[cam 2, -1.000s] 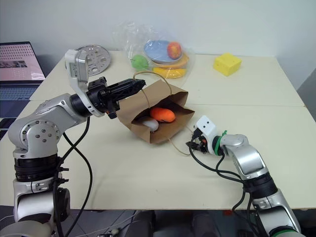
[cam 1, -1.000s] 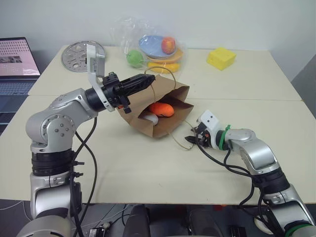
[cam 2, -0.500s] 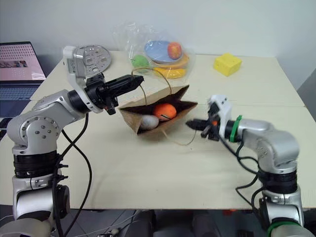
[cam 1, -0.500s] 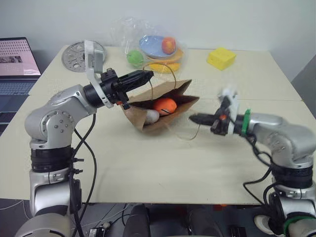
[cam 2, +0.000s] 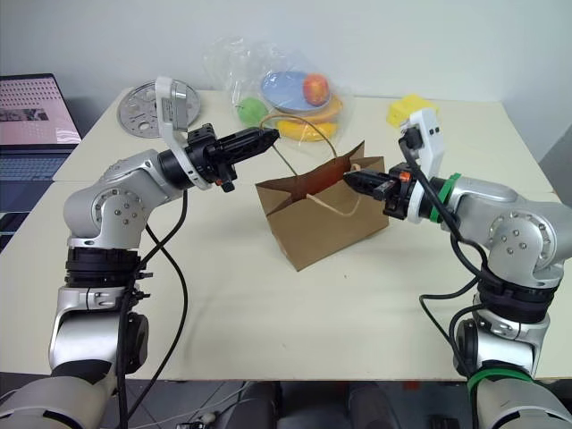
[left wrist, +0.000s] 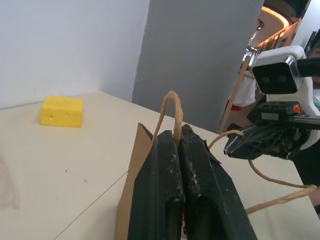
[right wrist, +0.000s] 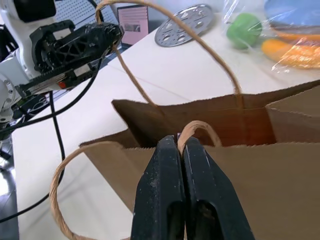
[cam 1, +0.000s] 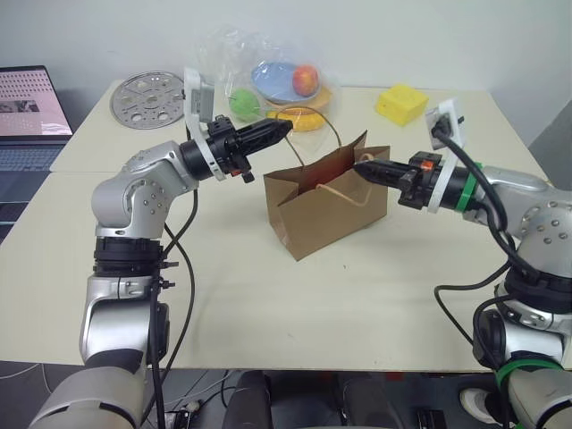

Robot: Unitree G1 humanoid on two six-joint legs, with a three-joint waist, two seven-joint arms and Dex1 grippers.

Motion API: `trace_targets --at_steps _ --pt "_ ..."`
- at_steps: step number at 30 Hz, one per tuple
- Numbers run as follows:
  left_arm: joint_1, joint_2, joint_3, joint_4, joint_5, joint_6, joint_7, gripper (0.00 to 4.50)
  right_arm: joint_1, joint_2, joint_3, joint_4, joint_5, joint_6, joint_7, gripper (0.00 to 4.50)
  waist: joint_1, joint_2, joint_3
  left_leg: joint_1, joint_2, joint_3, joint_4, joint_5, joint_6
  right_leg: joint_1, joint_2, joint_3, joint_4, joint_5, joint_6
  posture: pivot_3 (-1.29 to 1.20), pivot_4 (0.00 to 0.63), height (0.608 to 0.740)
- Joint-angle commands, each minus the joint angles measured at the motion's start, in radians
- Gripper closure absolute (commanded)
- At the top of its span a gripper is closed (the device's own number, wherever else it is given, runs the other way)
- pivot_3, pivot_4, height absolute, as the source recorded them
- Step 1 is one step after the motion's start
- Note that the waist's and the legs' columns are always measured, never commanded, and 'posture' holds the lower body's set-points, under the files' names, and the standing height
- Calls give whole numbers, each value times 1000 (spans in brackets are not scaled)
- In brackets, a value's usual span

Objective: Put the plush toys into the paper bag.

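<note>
standing upright on the cream table (cam 1: 295,295), your paper bag (cam 1: 326,210) is stiff brown kraft, creased at the corners, mouth open to the top, with thin tan twine loops arching off each long side. the plush toys can't be made out from the head views — the bag's walls hide whatever is inside.

your left gripper (cam 1: 284,130) reaches in level from the left, its black fingers pressed together on the far twine handle (cam 1: 311,114), which loops up over the bag's rim. your right gripper (cam 1: 359,165) comes in level from the right, fingers likewise clamped on the near handle (right wrist: 197,129) just at the bag's edge; the rest of that loop hangs slack down the front panel.

behind the bag you have a crinkly clear plastic bag of glossy fruit (cam 1: 273,85), a perforated metal disc (cam 1: 147,93) and a yellow block (cam 1: 399,105) — all apart from it. a laptop (cam 1: 31,103) sits at far left, a plain pale wall behind.
</note>
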Motion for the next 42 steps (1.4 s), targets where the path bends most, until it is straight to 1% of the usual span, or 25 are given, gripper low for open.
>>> trace_targets --at_steps 1,3,5,6,7,8,10,11,12,15,17,19,21,22,25,29,33,35,39,42 --pt "-11 -10 2 -14 12 -22 -20 4500 -8 -10 -27 -6 30 3 -20 4476 0 0 0 0 0 0 0 0 0 0 0 0 0 0 0 0 150 740" --pt "0 -22 19 -38 -22 10 -23 4500 0 9 -33 2 27 5 -48 4476 0 0 0 0 0 0 0 0 0 0 0 0 0 0 0 0 150 740" --pt "7 -20 27 -45 -37 40 -27 4500 8 4 -22 -1 14 -14 -63 4098 0 0 0 0 0 0 0 0 0 0 0 0 0 0 0 0 150 740" --pt "15 -9 13 -47 -7 21 -28 4500 9 -3 -18 -1 11 -20 -65 3893 -1 0 0 0 0 0 0 0 0 0 0 0 0 0 0 0 150 740" --pt "24 7 -2 -55 11 13 -44 4063 10 -14 -11 -2 11 -27 -59 3574 -1 0 0 0 0 0 0 0 0 0 0 0 0 0 0 0 150 740" --pt "34 23 -11 -65 25 8 -55 3873 8 -29 -3 -4 11 -32 -53 3236 -1 0 0 0 0 0 0 0 0 0 0 0 0 0 0 0 150 740" --pt "47 47 -19 -79 42 1 -68 3221 4 -55 7 -7 17 -38 -38 2432 -2 0 0 0 0 0 0 0 0 0 0 0 0 0 0 0 150 740" --pt "54 57 -15 -87 49 -3 -65 2903 1 -79 14 -13 24 -42 -21 2092 -1 0 0 0 0 0 0 0 0 0 0 0 0 0 0 0 150 740" --pt "63 69 -10 -94 62 -14 -62 2677 1 -113 27 -23 26 -51 2 1812 -1 1 0 0 0 0 0 0 0 0 0 0 0 0 0 0 150 740" --pt "89 104 -7 -115 99 -44 -61 1725 -5 -180 31 -34 44 -57 41 695 -1 1 0 0 0 0 0 0 0 0 0 0 -1 0 0 0 150 740" --pt "103 119 -2 -128 99 -43 -63 1104 7 -242 59 -45 34 -90 79 1 -1 1 1 0 0 0 0 0 0 0 0 0 -1 0 0 0 150 740" --pt "146 144 21 -154 89 -34 -67 473 46 -344 42 -66 63 -123 181 0 0 1 1 0 0 0 0 0 0 0 0 0 -2 0 0 0 150 740" --pt "187 162 35 -174 78 -29 -76 26 107 -438 32 -83 65 -186 279 0 1 1 1 -1 0 0 -1 0 0 1 0 0 -5 0 0 0 150 740" --pt "204 166 38 -177 79 -30 -73 26 152 -492 36 -90 43 -232 323 0 2 1 1 -1 0 0 -1 0 0 1 0 0 -6 0 0 0 150 740" --pt "239 167 37 -183 86 -35 -65 26 249 -590 33 -83 0 -335 397 0 4 1 1 -2 0 0 -1 0 0 1 -1 0 -7 0 0 0 150 740" --pt "276 158 1 -176 127 -78 -76 26 294 -614 18 -73 -8 -391 410 0 2 1 1 -2 0 1 1 0 0 1 -1 0 -7 0 0 0 150 740" --pt "271 99 -41 -154 150 -110 -68 26 333 -591 22 -168 68 -378 421 0 2 1 1 -2 0 1 1 0 0 1 -1 0 -7 0 0 0 150 740" --pt "271 88 -59 -143 167 -125 -79 26 335 -581 34 -197 89 -370 405 0 3 1 1 -2 0 1 1 0 0 1 -1 0 -7 0 0 0 150 740" --pt "289 95 -64 -192 148 -109 -109 26 335 -571 33 -232 138 -346 373 0 2 1 1 -2 0 1 1 0 0 1 -1 0 -7 0 0 0 150 740" --pt "315 117 -76 -236 168 -117 -118 26 341 -569 34 -246 166 -335 353 0 2 1 1 -2 0 1 1 0 0 1 -1 0 -7 0 0 0 150 740"
